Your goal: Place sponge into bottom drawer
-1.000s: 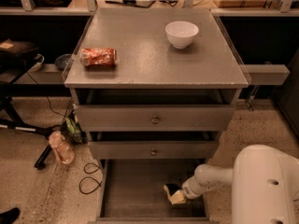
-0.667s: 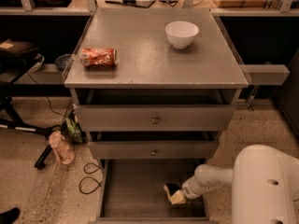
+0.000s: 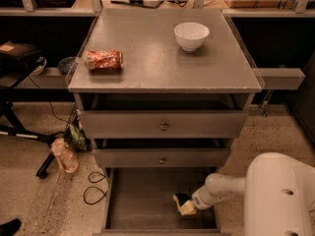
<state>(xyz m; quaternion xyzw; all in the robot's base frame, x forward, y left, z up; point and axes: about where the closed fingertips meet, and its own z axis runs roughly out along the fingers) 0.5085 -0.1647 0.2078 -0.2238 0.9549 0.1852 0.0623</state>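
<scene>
Inside the bottom drawer [image 3: 140,200], toward its right front corner, the sponge [image 3: 184,205] is being shown at the tip of the pincer [image 3: 193,204], with pale foam facing forward and a dark layer above. The drawer is being seen pulled well out beneath two shallower ones.

Progress, as judged: a late stage. The reach into the drawer is being counted as done; release is being counted as under way, and withdrawal as left.

Whether the sponge is lying on the drawer floor or hanging just above it cannot be told. How far the pincer is open, and whether it is gripping the sponge, cannot be told either, since its tip is being masked by the sponge and the white arm [image 3: 221,187]. The drawer's front edge is being cut off by the frame. On the surface [image 3: 147,68], a bowl [image 3: 191,35] and a can [image 3: 103,61] are being noted, well apart.
</scene>
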